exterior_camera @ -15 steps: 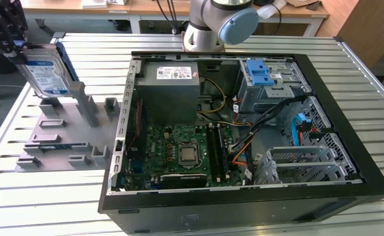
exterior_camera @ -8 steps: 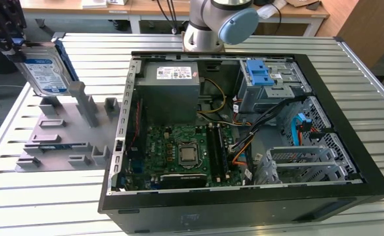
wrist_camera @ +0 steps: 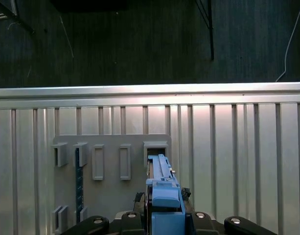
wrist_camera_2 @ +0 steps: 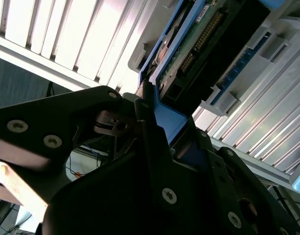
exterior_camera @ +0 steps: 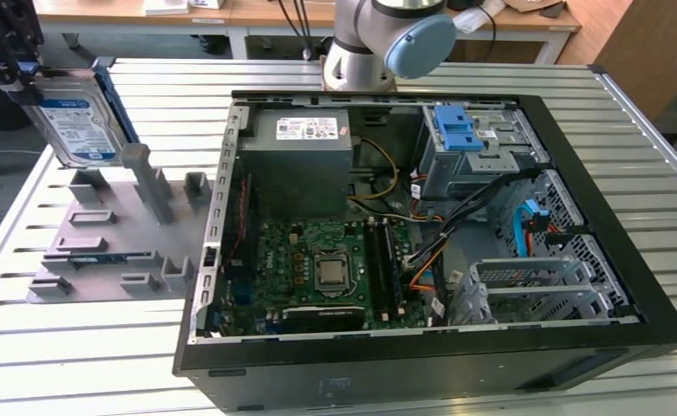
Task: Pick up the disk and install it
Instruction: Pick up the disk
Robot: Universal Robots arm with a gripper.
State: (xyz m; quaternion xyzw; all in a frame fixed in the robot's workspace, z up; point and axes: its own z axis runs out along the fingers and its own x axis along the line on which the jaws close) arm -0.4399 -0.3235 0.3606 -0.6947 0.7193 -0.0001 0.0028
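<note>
One disk (exterior_camera: 70,126) in one gripper (exterior_camera: 15,76)

Silver disk (exterior_camera: 70,117), blue-and-white label (exterior_camera: 81,134), blue rails (exterior_camera: 116,102), grey rack (exterior_camera: 113,234), green motherboard (exterior_camera: 303,260), black case (exterior_camera: 431,357)

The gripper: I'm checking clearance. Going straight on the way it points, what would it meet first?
Probably the grey slotted holder: in the first wrist view the gripper, shut on the disk, points at it. The gap between them is unclear.

Bright overhead light; glare streaks the table (wrist_camera_2: 66,29).
</note>
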